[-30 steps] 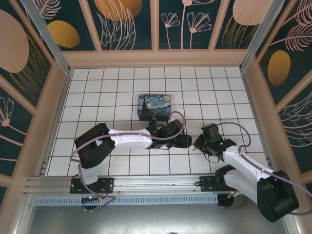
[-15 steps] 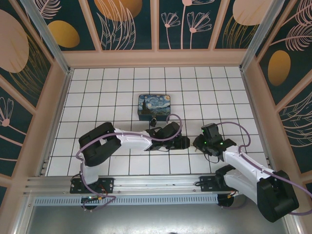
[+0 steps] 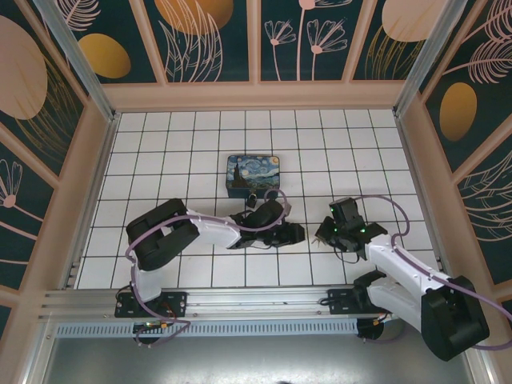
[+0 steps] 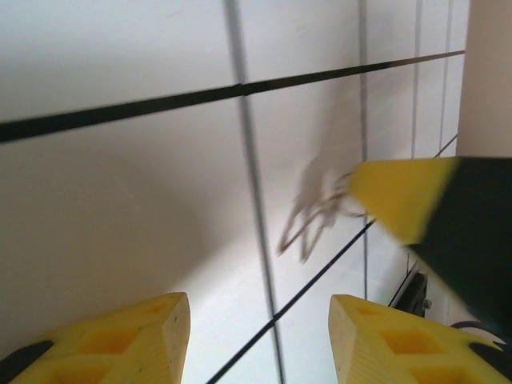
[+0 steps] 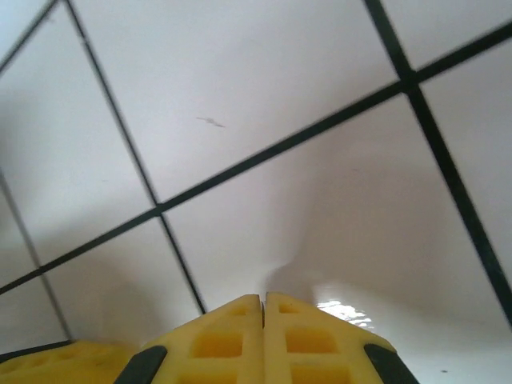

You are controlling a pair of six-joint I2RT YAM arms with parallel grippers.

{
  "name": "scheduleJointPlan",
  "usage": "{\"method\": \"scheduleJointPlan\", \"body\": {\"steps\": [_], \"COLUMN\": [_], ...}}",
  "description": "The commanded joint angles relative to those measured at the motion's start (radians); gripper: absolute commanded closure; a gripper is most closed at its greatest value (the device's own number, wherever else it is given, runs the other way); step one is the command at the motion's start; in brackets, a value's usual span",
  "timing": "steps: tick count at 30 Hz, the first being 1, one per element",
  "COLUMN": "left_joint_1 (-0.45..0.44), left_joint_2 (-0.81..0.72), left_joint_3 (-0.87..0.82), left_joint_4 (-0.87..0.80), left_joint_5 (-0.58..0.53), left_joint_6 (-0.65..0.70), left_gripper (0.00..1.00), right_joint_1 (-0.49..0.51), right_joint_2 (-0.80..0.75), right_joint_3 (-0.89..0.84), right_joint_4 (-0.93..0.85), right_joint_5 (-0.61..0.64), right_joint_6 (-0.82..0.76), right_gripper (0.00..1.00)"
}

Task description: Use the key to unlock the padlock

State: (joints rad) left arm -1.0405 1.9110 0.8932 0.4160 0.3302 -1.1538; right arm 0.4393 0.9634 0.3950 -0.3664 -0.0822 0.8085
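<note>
Now the left fingers (image 4: 164,332) stand apart, empty, above the tabletop (image 4: 120,200); the right fingers (image 5: 240,336) press together, touching the key (image 4: 314,214).

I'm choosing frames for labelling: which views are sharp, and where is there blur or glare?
Top external: sharp, evenly lit. Left wrist: the key and the right gripper beside it are smeared. Right wrist: grid lines are soft; a small glare patch sits just beyond the shut fingers.
</note>
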Motion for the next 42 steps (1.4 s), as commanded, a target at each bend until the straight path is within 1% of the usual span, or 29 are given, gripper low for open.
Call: {"method": "scheduleJointPlan", "body": {"steps": [1, 3, 6, 9, 14, 16, 20, 24, 28, 30, 33, 39, 40, 42], "left_joint_1": [0.017, 0.016, 0.021, 0.038, 0.063, 0.074, 0.093, 0.095, 0.099, 0.105, 0.109, 0.12, 0.123, 0.138], "left_joint_2": [-0.042, -0.055, -0.077, -0.091, -0.116, -0.126, -0.136, -0.148, -0.157, -0.158, -0.154, -0.145, -0.149, -0.164], "left_joint_3": [-0.015, -0.006, -0.01, -0.034, -0.06, -0.081, -0.126, -0.132, -0.155, -0.155, -0.144, -0.168, -0.178, -0.22], "left_joint_4": [0.076, 0.054, 0.069, 0.134, 0.192, 0.241, 0.373, 0.463, 0.563, 0.556, 0.526, 0.62, 0.618, 0.677], "left_joint_5": [0.075, 0.077, 0.074, 0.096, 0.106, 0.106, 0.101, 0.087, 0.055, 0.047, 0.045, 0.03, 0.017, -0.016], "left_joint_6": [-0.023, -0.009, -0.008, -0.015, -0.019, -0.056, -0.173, -0.26, -0.358, -0.37, -0.353, -0.399, -0.403, -0.424], "left_gripper": [0.52, 0.52, 0.52, 0.53, 0.53, 0.52, 0.52, 0.52, 0.49, 0.48, 0.47, 0.45, 0.44, 0.42], "right_joint_1": [-0.004, -0.004, -0.004, -0.004, -0.004, -0.004, -0.001, 0.011, 0.028, 0.041, 0.065, 0.102, 0.102, 0.102], "right_joint_2": [-0.038, -0.046, -0.048, -0.048, -0.043, -0.039, -0.04, -0.056, -0.067, -0.068, -0.063, -0.065, -0.07, -0.076], "right_joint_3": [0.064, 0.083, 0.105, 0.134, 0.189, 0.21, 0.223, 0.201, 0.172, 0.166, 0.168, 0.153, 0.15, 0.154], "right_joint_4": [-0.017, -0.019, -0.02, -0.022, -0.035, -0.046, -0.039, 0.045, 0.126, 0.153, 0.176, 0.218, 0.222, 0.21], "right_joint_5": [-0.034, -0.053, -0.086, -0.112, -0.166, -0.186, -0.232, -0.286, -0.306, -0.313, -0.319, -0.323, -0.323, -0.32], "right_joint_6": [-0.033, -0.034, -0.031, -0.022, -0.002, 0.006, 0.055, 0.151, 0.249, 0.286, 0.32, 0.377, 0.386, 0.389], "right_gripper": [1.0, 1.0, 1.0, 1.0, 1.0, 1.0, 1.0, 1.0, 1.0, 1.0, 1.0, 1.0, 1.0, 1.0]}}
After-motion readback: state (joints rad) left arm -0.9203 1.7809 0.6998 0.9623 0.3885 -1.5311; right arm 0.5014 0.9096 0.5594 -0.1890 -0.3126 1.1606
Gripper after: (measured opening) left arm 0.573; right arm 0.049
